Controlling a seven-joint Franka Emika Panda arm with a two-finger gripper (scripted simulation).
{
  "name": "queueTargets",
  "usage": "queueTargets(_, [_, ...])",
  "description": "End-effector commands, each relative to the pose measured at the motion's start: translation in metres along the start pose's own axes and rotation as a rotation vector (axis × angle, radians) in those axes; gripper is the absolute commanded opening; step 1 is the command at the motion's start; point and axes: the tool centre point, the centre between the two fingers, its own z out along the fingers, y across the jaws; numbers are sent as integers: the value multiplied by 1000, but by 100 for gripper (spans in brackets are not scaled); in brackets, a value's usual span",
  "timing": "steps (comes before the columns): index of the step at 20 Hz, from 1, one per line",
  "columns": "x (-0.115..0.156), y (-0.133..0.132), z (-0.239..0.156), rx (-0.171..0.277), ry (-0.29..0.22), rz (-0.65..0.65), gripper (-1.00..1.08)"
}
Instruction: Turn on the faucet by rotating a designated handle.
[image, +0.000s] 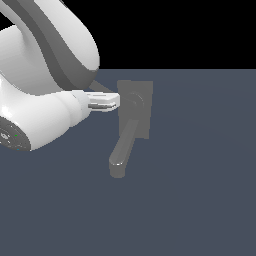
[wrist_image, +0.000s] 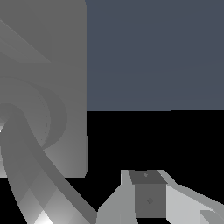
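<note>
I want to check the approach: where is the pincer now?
In the exterior view, the pincer is at the faucet's round hub, on its left side, above the curved spout.

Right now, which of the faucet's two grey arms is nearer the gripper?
The thin handle, running from the hub toward the gripper and passing just above its fingers. The thick curved spout hangs down, away from it.

So the faucet (image: 134, 115) stands on the floor (image: 200, 200), back plate upright, spout (image: 121, 150) running forward and down from the hub. The arm (image: 40, 90) sits on the exterior view's left, its gripper (image: 112, 101) right up against the hub's left side.
</note>
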Motion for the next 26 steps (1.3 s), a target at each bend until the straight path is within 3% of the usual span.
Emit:
queueTargets(1, [-12,-1,0,-2,-5,5,-100])
queueTargets(8, [-38,-9,0,-4,-8,6,-100])
queueTargets(10, [-27,-10,-3,0,6,1,-100])
queueTargets(26, [-70,-49,-1,-3,-4,5,-100])
